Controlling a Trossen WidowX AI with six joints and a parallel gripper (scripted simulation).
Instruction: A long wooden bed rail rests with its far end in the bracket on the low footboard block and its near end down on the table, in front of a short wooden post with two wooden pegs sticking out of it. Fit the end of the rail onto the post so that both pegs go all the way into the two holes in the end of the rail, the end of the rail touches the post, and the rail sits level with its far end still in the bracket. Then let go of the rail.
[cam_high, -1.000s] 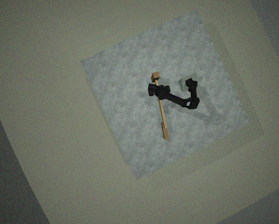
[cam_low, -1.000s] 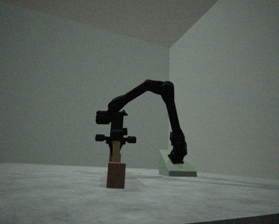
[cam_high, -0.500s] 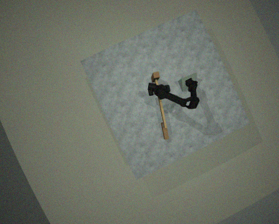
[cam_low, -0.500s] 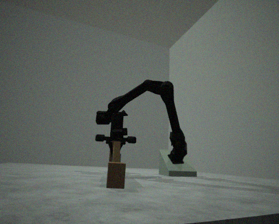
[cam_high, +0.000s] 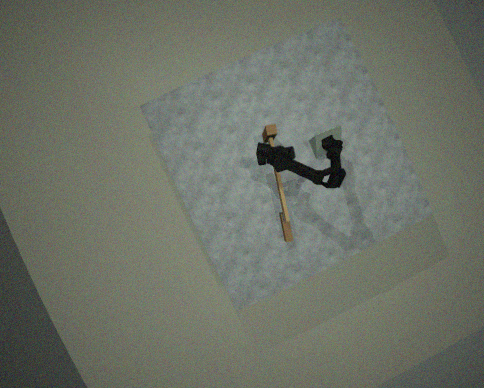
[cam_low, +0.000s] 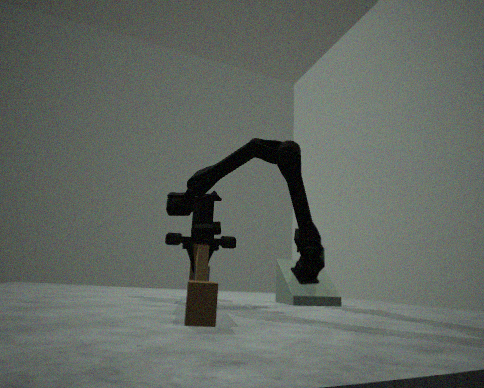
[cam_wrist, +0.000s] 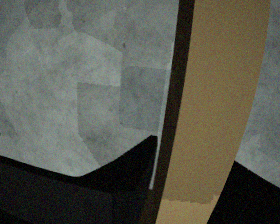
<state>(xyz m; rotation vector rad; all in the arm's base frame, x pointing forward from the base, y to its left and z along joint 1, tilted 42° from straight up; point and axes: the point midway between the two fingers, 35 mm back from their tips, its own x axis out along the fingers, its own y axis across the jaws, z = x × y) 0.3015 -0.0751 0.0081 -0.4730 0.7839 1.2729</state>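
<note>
Okay, wooden rail (cam_high: 281, 192) (cam_low: 201, 260) (cam_wrist: 215, 100) runs from the low footboard block (cam_high: 286, 231) (cam_low: 201, 303) toward the short post (cam_high: 270, 131) in the top view. Footboard end lies at the block; exact seating in the bracket, can't tell. Other end is right by the post, but pegs and holes are too small or hidden, so full insertion and end contact can't be confirmed. Level or slightly tilted, also can't tell. Jaws (cam_high: 273, 159) (cam_low: 201, 265) are slightly spread, straddling the rail near its post end, one finger on each side, not pinching it. Wrist view has the rail passing between the black fingers, a thin pale strip showing by the left-hand one in that picture. Arm (cam_high: 305, 172) (cam_low: 295, 187) reaches over from its pale green wedge base (cam_high: 317, 146) (cam_low: 317, 301), which stands on the bench (cam_high: 225, 125) (cam_low: 100, 340) (cam_wrist: 50, 100), well apart from the rail.
</note>
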